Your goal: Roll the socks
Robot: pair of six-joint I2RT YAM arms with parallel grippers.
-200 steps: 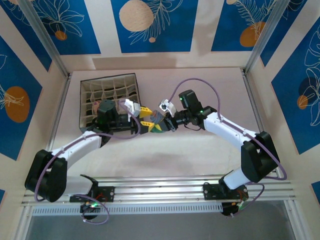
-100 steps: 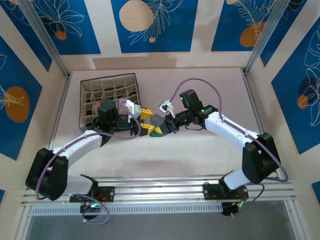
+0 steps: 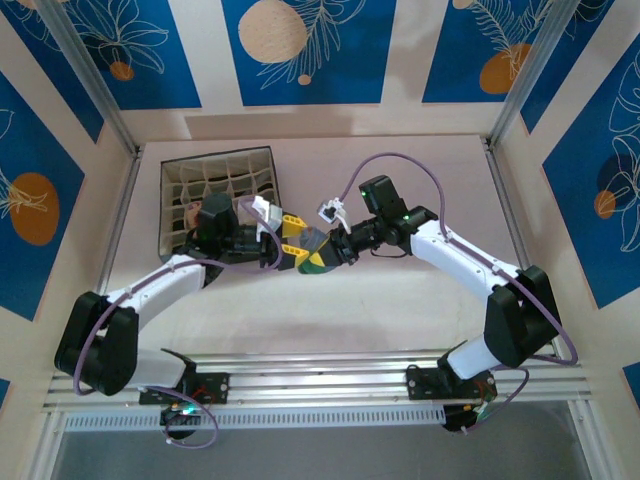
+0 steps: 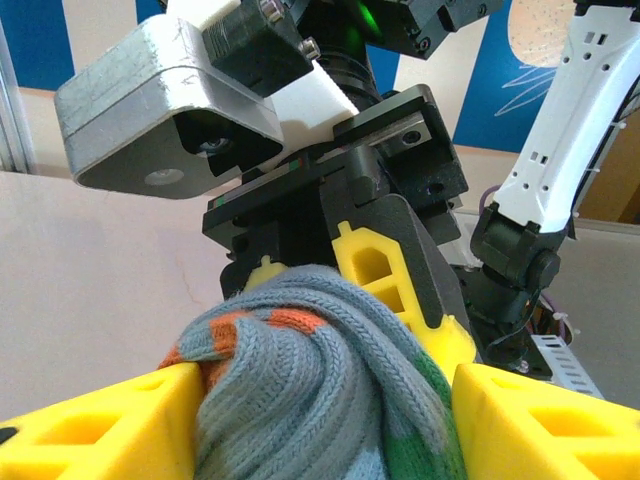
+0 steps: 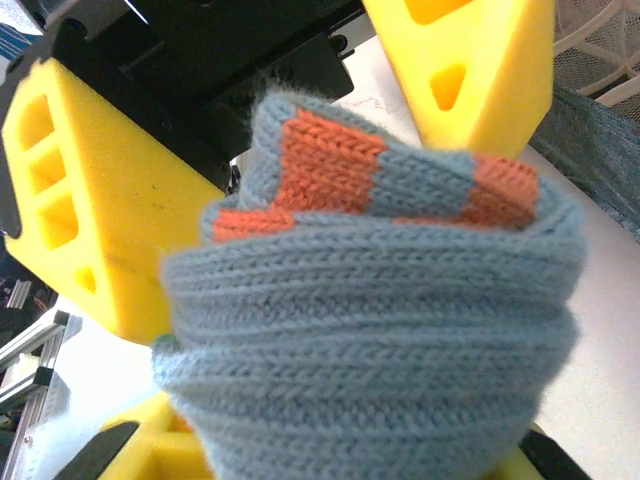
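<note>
The grey-blue sock (image 3: 312,258), with a green toe and an orange cuff, is bunched into a tight bundle above the table's middle. My left gripper (image 3: 291,243) comes at it from the left. In the left wrist view its yellow fingers (image 4: 95,420) stand open on both sides of the sock (image 4: 320,380). My right gripper (image 3: 330,250) meets it from the right and is shut on the sock (image 5: 370,330); its fingers (image 4: 385,265) show behind the bundle. I cannot make out the white sock or the peach sock.
A dark fabric organizer box (image 3: 215,157) with a beige grid of compartments stands at the back left, right behind my left wrist. Something small and pinkish lies in one left-hand compartment (image 3: 188,212). Metal rails run along the table's near edge (image 3: 320,380).
Only small shifts: my right wrist has turned slightly and my left arm has edged a little. The left gripper stays part open and the right one closed on the sock bundle at the same spot.
</note>
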